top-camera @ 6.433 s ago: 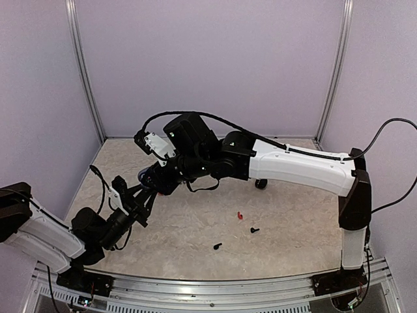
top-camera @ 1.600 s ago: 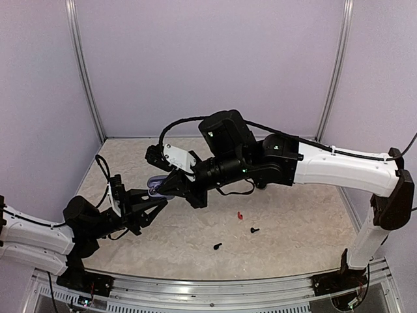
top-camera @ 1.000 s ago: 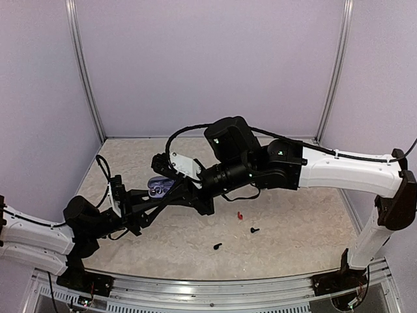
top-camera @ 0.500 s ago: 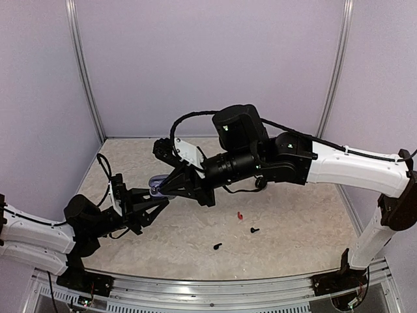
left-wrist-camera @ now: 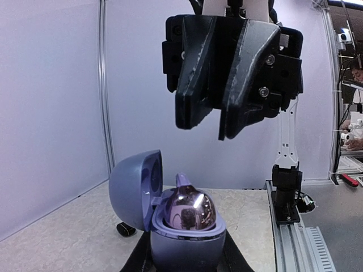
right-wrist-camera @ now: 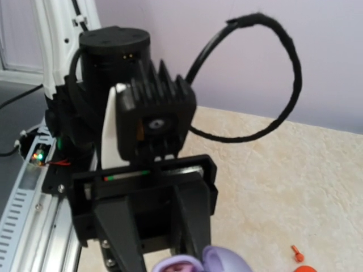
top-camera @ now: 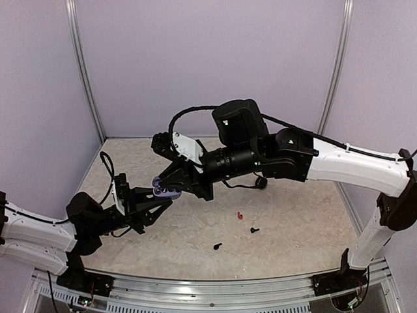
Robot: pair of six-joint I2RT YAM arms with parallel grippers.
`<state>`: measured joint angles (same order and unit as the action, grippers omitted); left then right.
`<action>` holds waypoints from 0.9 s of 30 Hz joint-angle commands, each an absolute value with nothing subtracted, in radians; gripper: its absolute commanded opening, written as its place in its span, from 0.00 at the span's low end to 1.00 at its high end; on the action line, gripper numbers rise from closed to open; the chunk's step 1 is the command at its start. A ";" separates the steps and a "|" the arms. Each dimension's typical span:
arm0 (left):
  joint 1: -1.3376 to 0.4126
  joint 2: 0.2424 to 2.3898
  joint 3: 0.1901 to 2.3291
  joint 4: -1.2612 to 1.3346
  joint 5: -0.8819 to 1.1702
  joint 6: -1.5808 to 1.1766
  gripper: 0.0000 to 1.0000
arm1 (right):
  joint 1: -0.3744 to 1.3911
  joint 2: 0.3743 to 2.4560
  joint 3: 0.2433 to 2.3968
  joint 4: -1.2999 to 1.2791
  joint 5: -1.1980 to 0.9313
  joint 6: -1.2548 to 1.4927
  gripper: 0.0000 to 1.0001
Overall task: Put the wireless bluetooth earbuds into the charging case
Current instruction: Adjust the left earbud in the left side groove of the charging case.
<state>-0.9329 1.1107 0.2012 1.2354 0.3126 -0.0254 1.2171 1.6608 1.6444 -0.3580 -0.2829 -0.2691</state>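
Charging case (left-wrist-camera: 184,241), lid open, 1 silvery earbud (left-wrist-camera: 189,211) seated, clamped upright in left jaws; right jaws directly above, slightly parted, empty; red earbud (top-camera: 240,214) to their near right.

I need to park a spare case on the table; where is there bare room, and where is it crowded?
The table is bare right of the red earbud and black earbuds, toward the right arm's post, and in the back left corner. Crowded: centre left, where the left claw and right claw meet at the charging case.
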 commanded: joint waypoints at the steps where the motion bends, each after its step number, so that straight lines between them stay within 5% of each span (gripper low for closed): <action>1: -0.939 1.118 0.238 1.218 0.346 -0.003 0.00 | 1.219 1.686 1.682 -0.412 -0.265 -0.300 0.16; 27: -0.945 1.120 0.259 1.187 0.335 0.036 0.00 | 1.229 1.743 1.689 -0.518 -0.193 -0.312 0.12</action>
<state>-0.9421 1.1336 0.2363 1.1511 0.3351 0.0277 1.2175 1.7054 1.6718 -0.4580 -0.2329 -0.2981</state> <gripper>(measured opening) 0.258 0.129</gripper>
